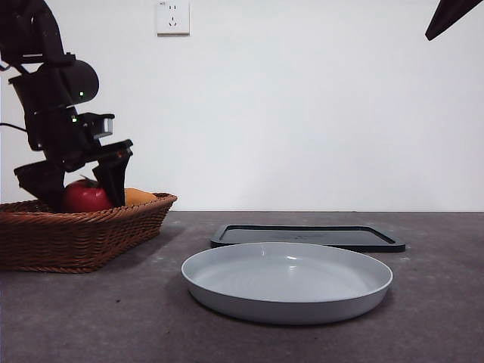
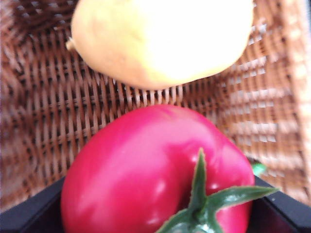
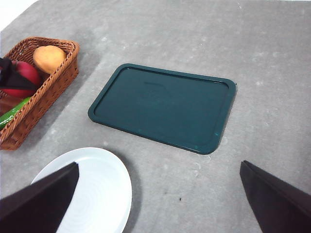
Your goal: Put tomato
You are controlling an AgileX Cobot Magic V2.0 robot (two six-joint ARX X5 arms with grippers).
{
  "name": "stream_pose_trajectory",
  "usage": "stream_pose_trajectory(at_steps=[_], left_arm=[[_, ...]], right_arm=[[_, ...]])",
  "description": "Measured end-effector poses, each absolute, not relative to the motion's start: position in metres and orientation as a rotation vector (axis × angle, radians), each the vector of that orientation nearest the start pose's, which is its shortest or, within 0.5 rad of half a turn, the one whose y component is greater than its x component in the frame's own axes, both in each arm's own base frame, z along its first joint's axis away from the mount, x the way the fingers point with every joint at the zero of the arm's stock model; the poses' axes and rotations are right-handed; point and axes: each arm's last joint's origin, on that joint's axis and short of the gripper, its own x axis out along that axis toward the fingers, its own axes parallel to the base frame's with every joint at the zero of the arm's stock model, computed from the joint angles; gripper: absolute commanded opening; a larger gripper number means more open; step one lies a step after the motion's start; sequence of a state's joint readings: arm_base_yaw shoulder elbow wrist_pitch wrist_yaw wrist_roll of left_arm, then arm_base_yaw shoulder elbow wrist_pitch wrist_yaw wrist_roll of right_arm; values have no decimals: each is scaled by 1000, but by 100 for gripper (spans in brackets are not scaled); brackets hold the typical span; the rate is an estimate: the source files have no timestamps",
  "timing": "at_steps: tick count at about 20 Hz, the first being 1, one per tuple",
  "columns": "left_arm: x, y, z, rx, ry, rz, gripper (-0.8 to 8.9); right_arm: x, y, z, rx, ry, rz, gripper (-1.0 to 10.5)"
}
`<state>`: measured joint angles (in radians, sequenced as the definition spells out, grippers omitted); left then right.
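The red tomato [image 1: 85, 198] with a green stem lies in the wicker basket [image 1: 76, 242] at the left of the table. My left gripper [image 1: 82, 189] reaches down into the basket, with one black jaw on each side of the tomato and touching it. In the left wrist view the tomato [image 2: 146, 170] fills the gap between the jaws of the left gripper [image 2: 158, 199]. My right gripper [image 3: 159, 165] is open and empty, high above the table, and shows as a black tip at the top right of the front view [image 1: 454, 15].
A smooth orange item [image 1: 138, 197] lies beside the tomato in the basket, along with a green item [image 3: 12, 114]. A grey plate [image 1: 287, 310] stands at the front centre. A dark flat tray [image 1: 306, 236] lies behind it.
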<state>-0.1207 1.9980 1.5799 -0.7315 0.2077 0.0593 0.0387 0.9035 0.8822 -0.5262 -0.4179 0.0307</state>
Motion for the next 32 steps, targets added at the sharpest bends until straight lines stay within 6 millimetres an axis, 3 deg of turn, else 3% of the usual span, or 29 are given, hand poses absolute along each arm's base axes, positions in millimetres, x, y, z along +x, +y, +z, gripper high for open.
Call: stream_pose_trajectory(at_steps=[4,8,12,18,25,32], left_arm=[[412,-56,241,-7,1201,-320,307],[397,-63,259,-51,1357,-340,307],[379,-85,268,-43,1446,-403,307],[325,-139,326,72,1318,-575,307],[288,-219,324,209,1277,-778,307],[268,-287,285,331,1306,-916,306]], right_arm=[[183,19,316,134,550,437,638],[183,19,316,134,550,437,638],[183,19,316,134,550,437,638],[183,19,316,134,550,436,638],[183,19,316,133,550,437,638],[183,19,317,134,550,437,638]])
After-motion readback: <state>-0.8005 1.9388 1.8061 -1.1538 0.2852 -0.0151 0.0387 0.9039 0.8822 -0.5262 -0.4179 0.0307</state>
